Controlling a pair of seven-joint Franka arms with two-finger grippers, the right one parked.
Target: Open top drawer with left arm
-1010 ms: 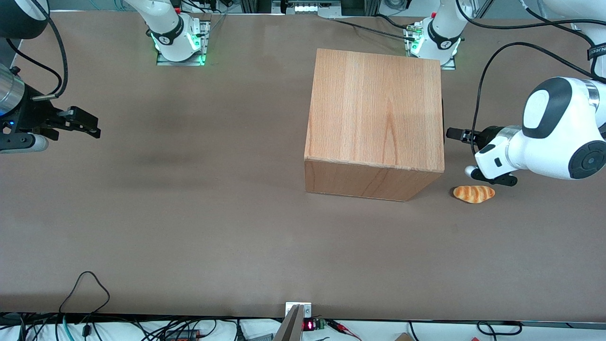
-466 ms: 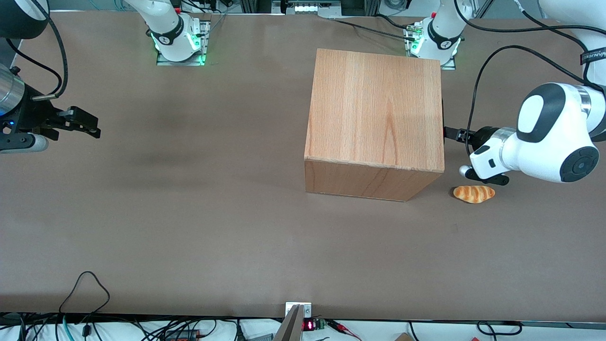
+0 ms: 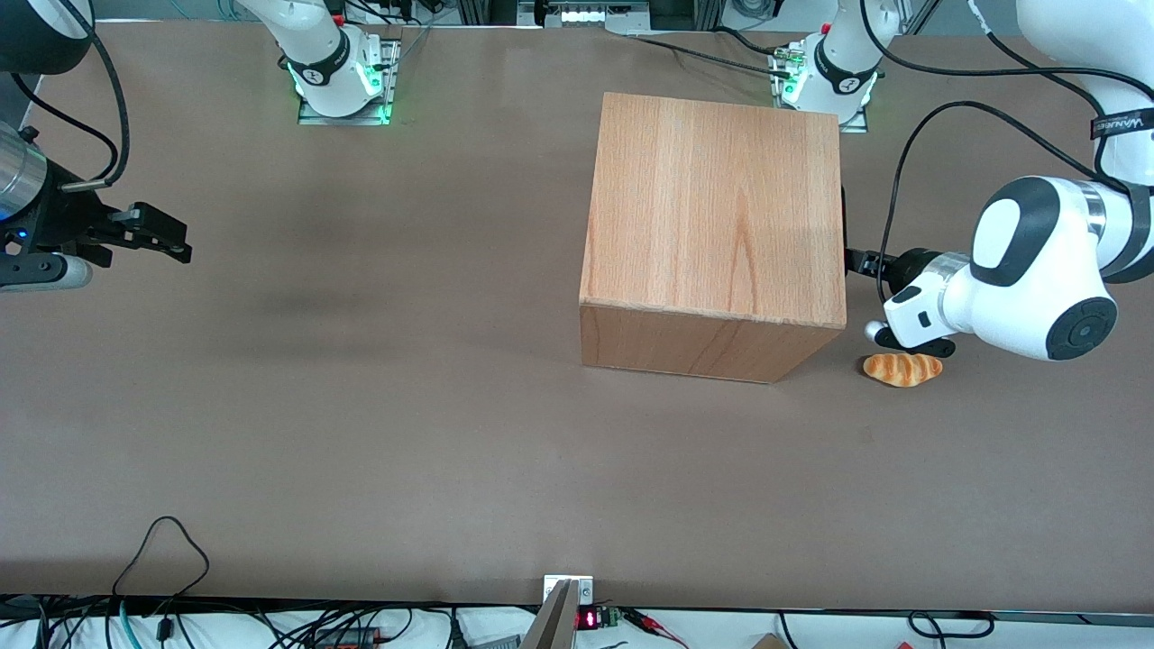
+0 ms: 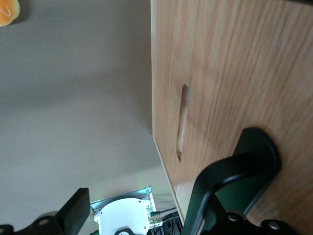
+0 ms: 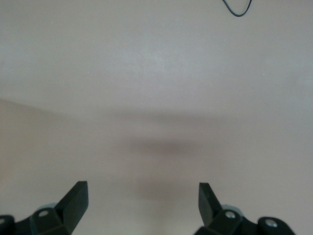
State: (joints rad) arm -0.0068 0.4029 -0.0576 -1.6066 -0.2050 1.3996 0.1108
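The wooden cabinet (image 3: pixel 712 225) stands on the table with its drawer front facing the working arm's end. The top drawer sits flush in the cabinet; its flat wooden front panel (image 4: pixel 234 73) and black bar handle (image 4: pixel 230 171) fill the right half of the left wrist view. From the front only a dark sliver of the handle (image 3: pixel 844 225) shows. The left arm (image 3: pixel 1028 270) reaches steeply down toward that face. Its gripper (image 3: pixel 858 262) (image 4: pixel 142 203) is open at the handle. One finger (image 4: pixel 73 213) shows apart from the handle; the handle covers the other.
A small orange bread roll (image 3: pixel 902 369) (image 4: pixel 7 12) lies on the table just under the left arm's wrist, nearer the front camera than the gripper. A narrow slot (image 4: pixel 182 122) is cut in the wooden front. The arm's base (image 3: pixel 834 72) stands next to the cabinet's corner.
The left arm has slid toward the cabinet, and its gripper tips now reach the cabinet's face at the handle. Cabinet and roll have not moved.
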